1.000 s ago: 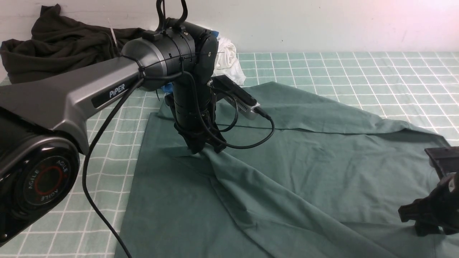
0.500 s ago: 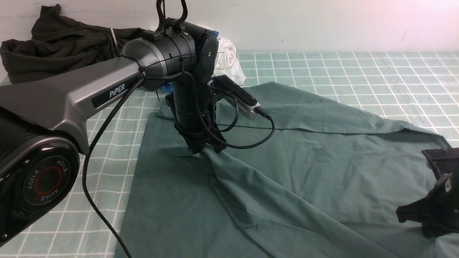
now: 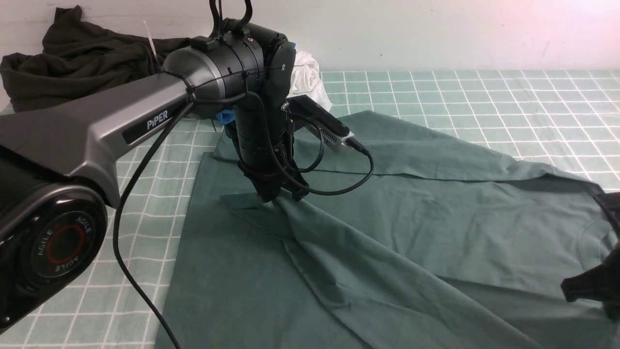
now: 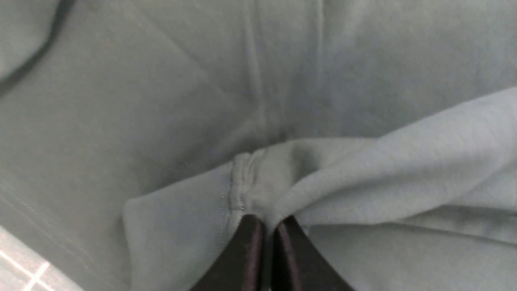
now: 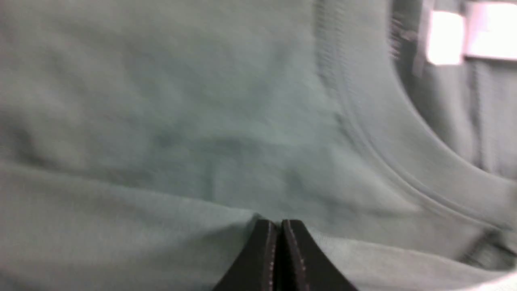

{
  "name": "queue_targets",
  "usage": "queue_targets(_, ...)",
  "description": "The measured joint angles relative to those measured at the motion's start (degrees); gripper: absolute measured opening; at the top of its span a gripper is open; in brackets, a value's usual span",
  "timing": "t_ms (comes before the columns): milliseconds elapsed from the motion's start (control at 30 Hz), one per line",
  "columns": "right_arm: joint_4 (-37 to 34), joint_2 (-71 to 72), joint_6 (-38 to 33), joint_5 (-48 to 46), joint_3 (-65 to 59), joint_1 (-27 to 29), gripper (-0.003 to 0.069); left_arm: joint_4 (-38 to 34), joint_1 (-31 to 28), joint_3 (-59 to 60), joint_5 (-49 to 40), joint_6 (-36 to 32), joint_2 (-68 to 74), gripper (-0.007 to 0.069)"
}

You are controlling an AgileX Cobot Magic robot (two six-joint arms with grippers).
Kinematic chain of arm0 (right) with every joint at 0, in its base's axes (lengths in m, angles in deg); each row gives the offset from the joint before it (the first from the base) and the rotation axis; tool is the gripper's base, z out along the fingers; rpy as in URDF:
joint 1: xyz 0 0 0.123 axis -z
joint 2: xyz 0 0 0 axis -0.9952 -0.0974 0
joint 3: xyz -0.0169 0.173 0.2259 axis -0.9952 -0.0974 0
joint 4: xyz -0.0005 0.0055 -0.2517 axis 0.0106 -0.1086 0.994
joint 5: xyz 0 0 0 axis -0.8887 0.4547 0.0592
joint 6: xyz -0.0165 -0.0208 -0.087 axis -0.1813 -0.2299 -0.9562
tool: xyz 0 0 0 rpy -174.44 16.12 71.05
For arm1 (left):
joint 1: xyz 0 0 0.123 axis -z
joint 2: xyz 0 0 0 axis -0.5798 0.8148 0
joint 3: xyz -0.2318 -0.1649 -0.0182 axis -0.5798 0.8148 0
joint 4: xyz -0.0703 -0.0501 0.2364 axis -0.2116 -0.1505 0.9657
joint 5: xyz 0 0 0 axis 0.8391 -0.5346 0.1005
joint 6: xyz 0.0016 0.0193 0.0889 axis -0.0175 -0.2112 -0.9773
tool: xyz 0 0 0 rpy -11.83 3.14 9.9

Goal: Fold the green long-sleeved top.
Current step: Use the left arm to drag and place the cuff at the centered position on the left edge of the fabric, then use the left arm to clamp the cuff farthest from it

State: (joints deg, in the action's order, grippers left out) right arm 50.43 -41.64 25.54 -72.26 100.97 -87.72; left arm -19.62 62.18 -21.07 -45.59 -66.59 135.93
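— So, where is the green long-sleeved top (image 3: pixel 411 232)?
— Spread on the checked cloth (image 3: pixel 484 106), it is pinched at a stitched edge by the left gripper (image 4: pixel 268 226), at a fold by the right gripper (image 5: pixel 280 226).

The top (image 3: pixel 436 232) is matt sage knit cloth, soft and faintly fuzzy, with a ribbed neckband (image 5: pixel 363 133) and stitched seams. The desk cloth (image 3: pixel 484 97) under it looks smooth and pale, printed in checks. The left arm (image 3: pixel 97 131) has a satin grey casing and glossy black plastic joints, and its cable (image 3: pixel 114 237) is dull rubber. The tips of the left gripper (image 4: pixel 268 220) and right gripper (image 5: pixel 280 222) are matt black. At ten o'clock lies a garment (image 3: pixel 72 58) — dark, limp cloth — and at twelve a crumpled white cloth (image 3: pixel 310 82).
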Motion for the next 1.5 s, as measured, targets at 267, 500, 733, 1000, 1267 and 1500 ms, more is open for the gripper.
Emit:
queue_targets(267,4.3,1.6,4.0,-2.6,0.0,0.0,-0.0004,-0.3,0.0,-0.1,0.0,0.0,0.0,0.0029)
queue_targets(500,5.9,1.6,6.7,-1.6,-0.1,0.5,0.0004,-0.4,0.0,-0.1,1.4,0.5,0.1,0.015)
queue_targets(733,7.0,1.7,8.2,-0.5,-0.1,0.6,0.016,3.4,0.0,-0.9,2.9,7.7,0.2,0.0399)
queue_targets(1000,6.5,4.4,8.7,-0.5,3.9,0.6,0.0315,5.0,-5.2,-6.1,3.4,14.4,0.3,0.0514)
queue_targets(1267,0.1,5.6,3.1,-0.1,8.5,0.6,0.0323,-2.7,-14.3,-6.4,11.7,15.2,2.4,0.0514)
queue_targets(1500,-4.8,5.6,-2.1,1.0,8.6,0.6,0.0323,-7.0,-17.2,-6.4,23.9,17.2,9.6,0.0514)
